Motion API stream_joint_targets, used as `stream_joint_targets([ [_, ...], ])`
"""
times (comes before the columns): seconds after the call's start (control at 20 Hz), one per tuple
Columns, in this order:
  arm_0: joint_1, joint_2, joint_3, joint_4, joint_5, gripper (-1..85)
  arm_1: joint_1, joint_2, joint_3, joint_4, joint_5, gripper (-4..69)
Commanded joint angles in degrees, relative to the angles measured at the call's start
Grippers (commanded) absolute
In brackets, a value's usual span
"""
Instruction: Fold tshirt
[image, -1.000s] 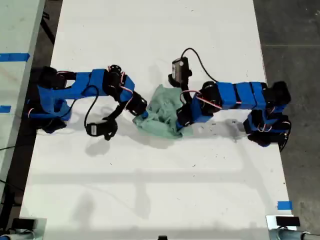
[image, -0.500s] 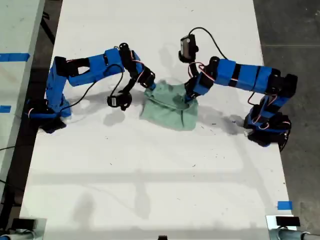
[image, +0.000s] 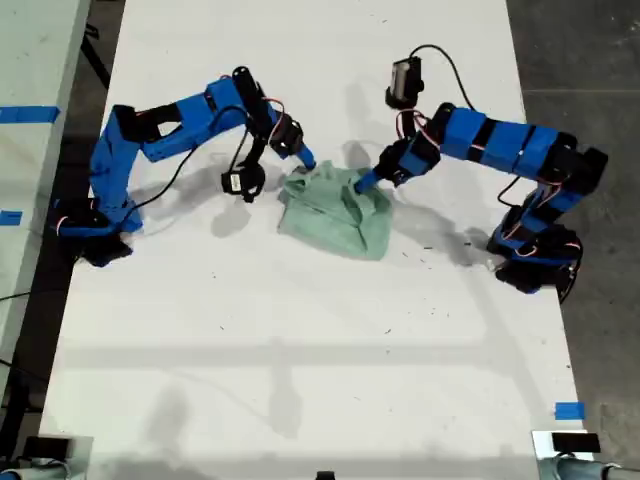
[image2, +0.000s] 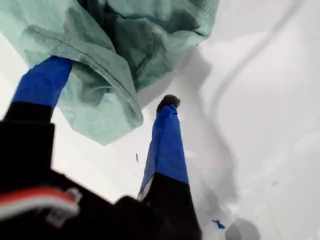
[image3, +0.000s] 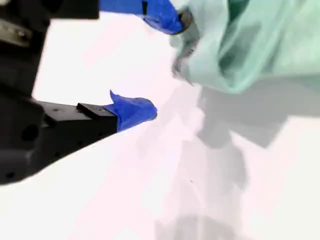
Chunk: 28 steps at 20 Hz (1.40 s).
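The pale mint-green tshirt (image: 335, 210) lies crumpled in a heap mid-table. My first gripper (image: 366, 181) comes in from the exterior view's right and sits at the heap's upper right edge. In the first wrist view my first gripper (image2: 117, 82) is open. One finger is tucked under a draped fold of the tshirt (image2: 100, 55), and the other finger (image2: 167, 135) is bare over the table. My second gripper (image: 303, 160) reaches from the exterior view's left to the heap's upper left corner. It (image3: 162, 65) is open, with one fingertip (image3: 167, 17) against the cloth's edge (image3: 250, 45).
The white table (image: 300, 340) stretches toward the bottom of the exterior view. Blue tape (image: 568, 410) marks its lower right in that view. Both arm bases (image: 95, 225) (image: 535, 255) stand at the table's side edges. Cables loop above each arm's wrist camera.
Both arms have reached toward the top of the exterior view, and the tshirt has shifted that way with them. It now lies a little wider, with both grippers at its upper edge.
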Motion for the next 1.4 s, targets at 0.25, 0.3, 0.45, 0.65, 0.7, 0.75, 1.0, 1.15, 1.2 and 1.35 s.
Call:
stream_joint_targets([
  [0.25,5.98,39.99,21.62,10.72,-9.14,8.2,-2.99,38.94,5.10,16.17,20.92,24.0],
  [0.3,7.56,46.32,31.99,6.68,-11.69,6.9,-4.57,45.18,9.40,16.17,24.96,22.8],
  [0.45,12.74,69.61,68.64,-11.60,-19.69,0.8,-14.15,60.73,22.59,12.30,36.04,18.7],
  [0.65,18.54,103.36,106.88,-21.53,-34.37,0.1,-25.75,74.97,43.24,3.43,47.55,12.2],
  [0.7,19.34,112.59,114.26,-21.27,-36.56,0.1,-27.25,77.26,47.99,2.55,49.75,11.0],
  [0.75,19.42,121.29,119.36,-17.49,-39.02,0.1,-28.39,80.33,52.65,1.67,51.42,9.4],
  [1.0,15.64,134.21,130.43,-2.02,-40.96,2.2,-28.74,92.81,70.84,-2.81,52.82,5.5],
  [1.15,15.38,134.12,130.43,1.32,-40.96,9.3,-27.86,93.16,71.89,-5.19,47.37,6.7],
  [1.2,15.56,134.12,130.34,1.32,-40.96,9.4,-27.60,93.16,71.89,-5.10,39.20,6.7],
  [1.35,15.64,134.12,130.43,1.32,-41.22,9.6,-27.69,93.25,71.46,-3.96,13.71,5.7],
])
